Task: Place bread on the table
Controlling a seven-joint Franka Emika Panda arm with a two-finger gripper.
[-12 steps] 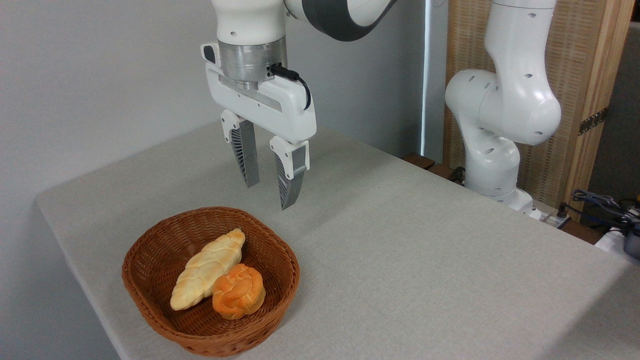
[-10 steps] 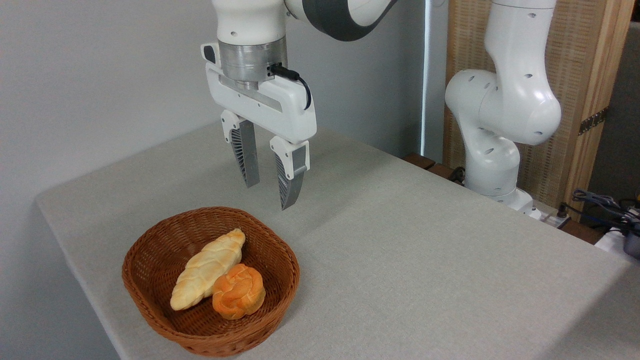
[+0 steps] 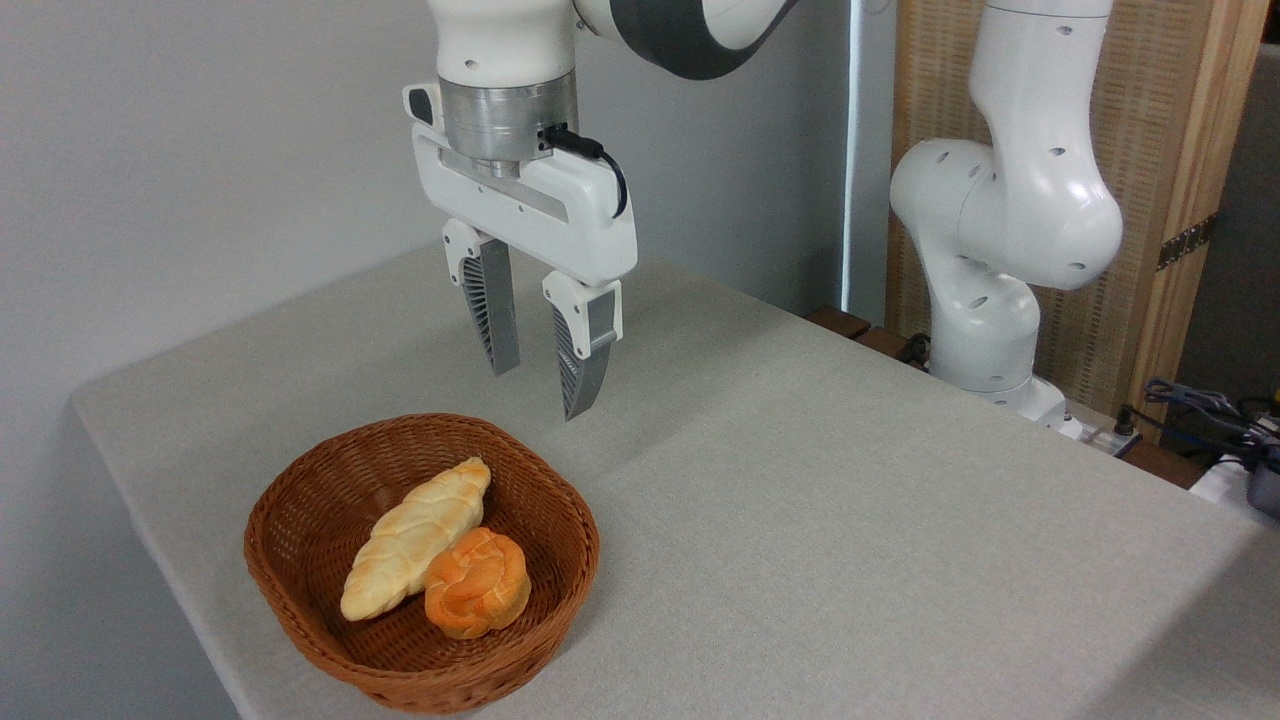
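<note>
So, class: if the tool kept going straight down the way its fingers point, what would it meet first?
Most likely the table cloth just behind the basket, or the basket's far rim. Depth is unclear from one view. The tool hangs open, above and behind the bread.

Plenty of bare counter right of the wicker basket, nothing standing on it. Inside the basket the bread sits tight against the braided loaf, basket wall close on its near side; from above, open air.
</note>
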